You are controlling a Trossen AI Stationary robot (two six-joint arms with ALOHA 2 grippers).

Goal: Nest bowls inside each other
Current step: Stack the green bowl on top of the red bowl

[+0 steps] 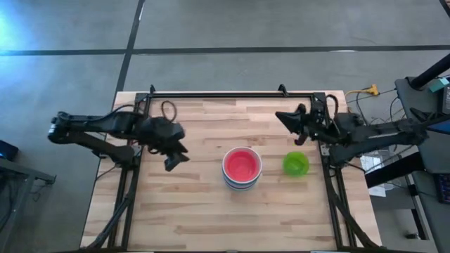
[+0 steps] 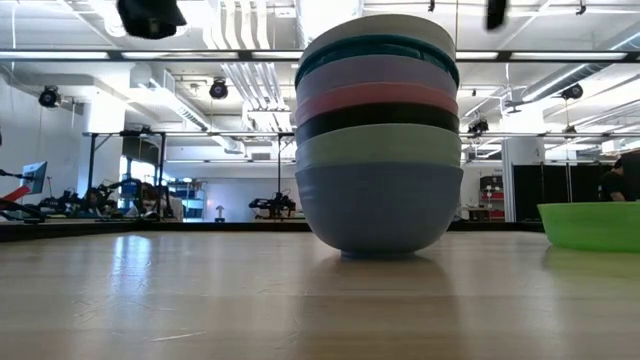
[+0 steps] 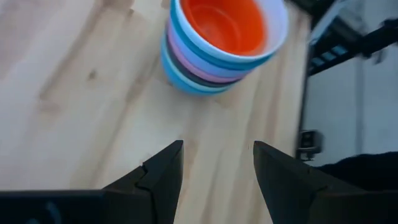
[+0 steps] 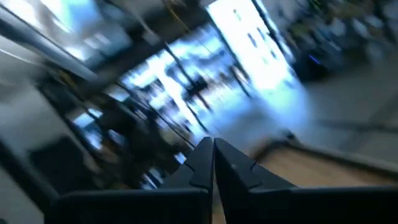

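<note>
The left gripper (image 1: 174,160) hangs over the left part of the light wooden table (image 1: 190,211), its two dark fingers (image 3: 163,177) spread apart with nothing between them. In the left wrist view bare wood shows through the gap, and the stack of bowls sits beyond the fingertips, clear of them.

The right gripper (image 1: 288,119) is raised near the table's far right corner, its fingers pressed together on nothing; in the right wrist view (image 4: 213,155) the tips meet in a thin seam and point out over the table edge towards the blurred room.

Between the two arms, a little right of the table's middle, stands the stack of small round plastic bowls (image 1: 242,169), nested upright one inside another. From above, the red bowl (image 1: 242,165) lies innermost inside the white bowl (image 2: 375,24). In the low view the rims below read teal (image 2: 372,46), lavender (image 2: 376,72), pink (image 2: 377,97), black (image 2: 378,120) and mint green (image 2: 378,146), all seated in the blue bowl (image 2: 378,208) that rests on the wood.

Just to the right of the stack, apart from it, the lime green plastic bowl (image 1: 296,164) sits alone, upright on the table, closer to the right gripper than to the left.
</note>
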